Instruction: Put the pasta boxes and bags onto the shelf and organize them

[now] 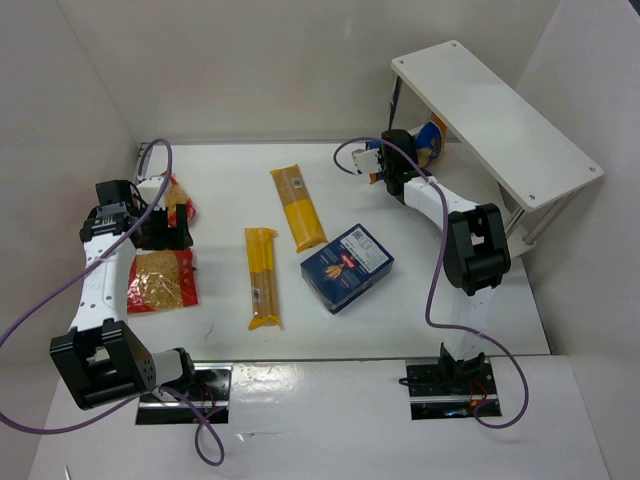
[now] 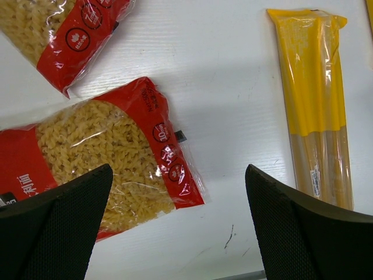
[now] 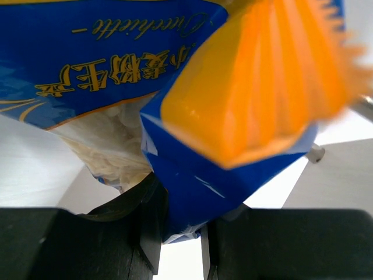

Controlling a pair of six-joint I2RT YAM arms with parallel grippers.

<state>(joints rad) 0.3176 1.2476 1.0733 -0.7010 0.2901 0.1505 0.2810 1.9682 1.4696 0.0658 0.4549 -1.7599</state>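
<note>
My right gripper is shut on the blue bag with orange ends and holds it at the back end of the white shelf, under its top board; the bag also shows in the top view. My left gripper is open and empty above the table, between two red bags. In the left wrist view one red bag lies by my left finger. The dark blue pasta box lies mid-table. Two yellow spaghetti packets lie beside it.
White walls close in the table on the left, back and right. The shelf's thin silver legs stand at the right by my right arm. Purple cables loop from both arms.
</note>
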